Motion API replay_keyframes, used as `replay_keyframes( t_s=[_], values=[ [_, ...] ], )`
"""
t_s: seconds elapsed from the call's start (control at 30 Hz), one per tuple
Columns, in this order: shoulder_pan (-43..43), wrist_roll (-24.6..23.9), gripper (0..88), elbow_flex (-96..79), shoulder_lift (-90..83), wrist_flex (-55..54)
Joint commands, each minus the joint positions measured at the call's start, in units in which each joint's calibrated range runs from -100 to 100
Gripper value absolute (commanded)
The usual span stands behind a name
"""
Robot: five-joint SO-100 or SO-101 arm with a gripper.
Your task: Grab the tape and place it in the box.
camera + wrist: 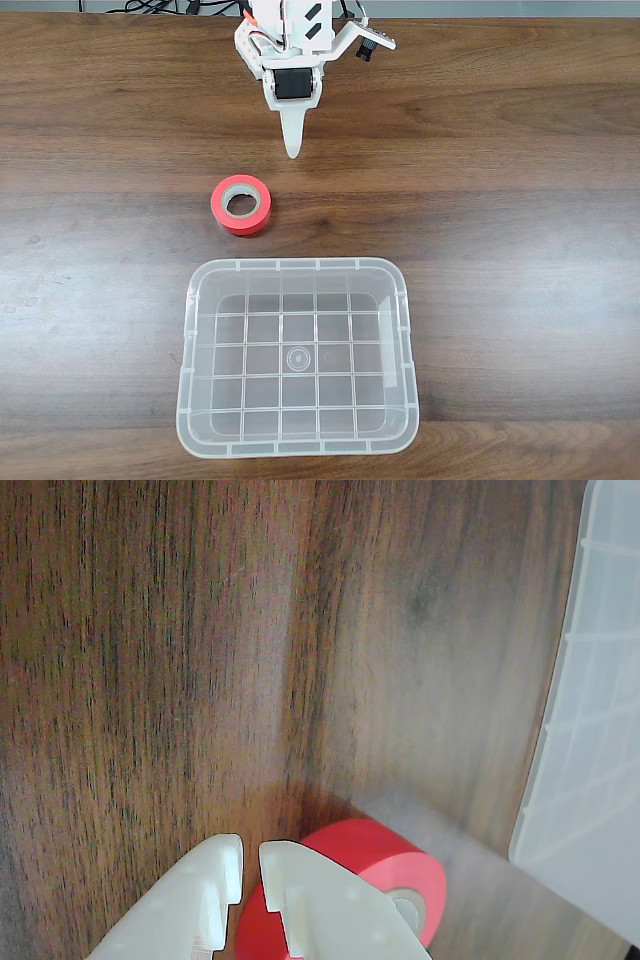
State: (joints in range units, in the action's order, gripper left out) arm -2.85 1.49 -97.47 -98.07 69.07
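Item: small roll of bright red tape with grey-beige cardboard core (241, 204), lying flat, hole upward, on the dark wood-grain table (520, 150); in the fixed view it sits just above the clear rectangular plastic box (297, 364), apart from its rim. White two-finger gripper (293, 152): fingers nearly together, holding nothing. Key relation: roll lies below and left of the fingertips, between gripper and box; in the wrist view, partly behind the fingers (320, 900)

You get even, bright light from above in the fixed view, with a soft sheen on the table (520, 150) and sharp focus. In the wrist view, the gripper (250, 855) fingers are overexposed and soft; the tape (375, 855) beside the jaws is slightly blurred.
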Motion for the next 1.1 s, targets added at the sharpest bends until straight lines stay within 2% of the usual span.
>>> replay_keyframes(
  t_s=[0.0, 1.07],
  values=[
    [0.15, -0.01, 1.7, 0.63, -0.80, -1.60],
    [0.29, 0.25, 1.3, 1.15, -0.72, -1.60]
  ],
)
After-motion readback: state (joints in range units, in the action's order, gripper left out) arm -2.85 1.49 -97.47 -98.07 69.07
